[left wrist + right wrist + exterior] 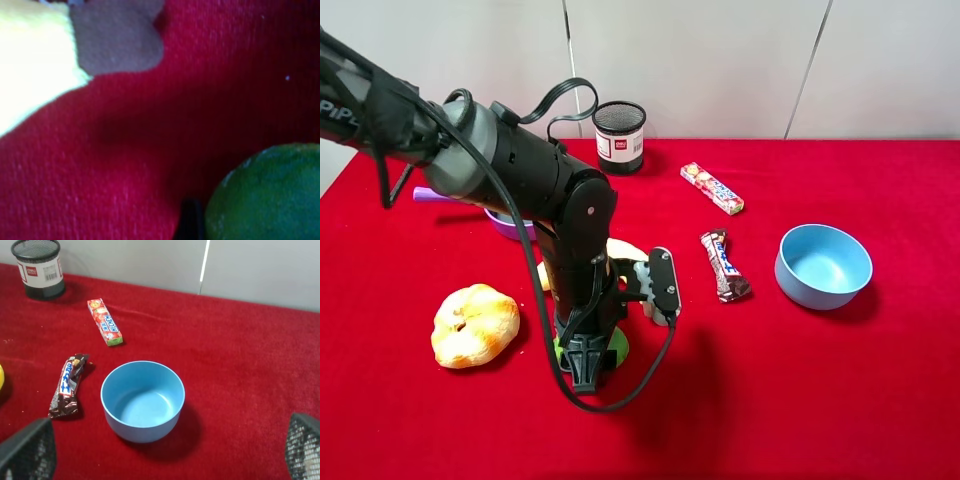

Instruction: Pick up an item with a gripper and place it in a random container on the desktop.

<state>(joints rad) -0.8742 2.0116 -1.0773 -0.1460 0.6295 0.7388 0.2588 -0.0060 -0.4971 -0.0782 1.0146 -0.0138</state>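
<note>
The green lime [617, 346] lies on the red-cloth desktop [800, 390], mostly hidden under my left gripper [587, 372], which points straight down onto it. In the left wrist view the lime [267, 195] fills one corner, with one black fingertip [189, 221] right beside it. The other finger is out of view, so I cannot tell the grip. The black wire-mesh cup [620, 137] stands at the back, far from the lime; it also shows in the right wrist view [39, 267]. My right gripper [165, 455] is open and empty above the cloth.
A tan croissant [475, 325] lies left of the lime and a banana [625, 250] just behind it. There is a purple-handled pan [505, 222] behind the arm. A light-blue bowl [823, 265], a chocolate bar [724, 265] and a candy stick [712, 188] lie to the right.
</note>
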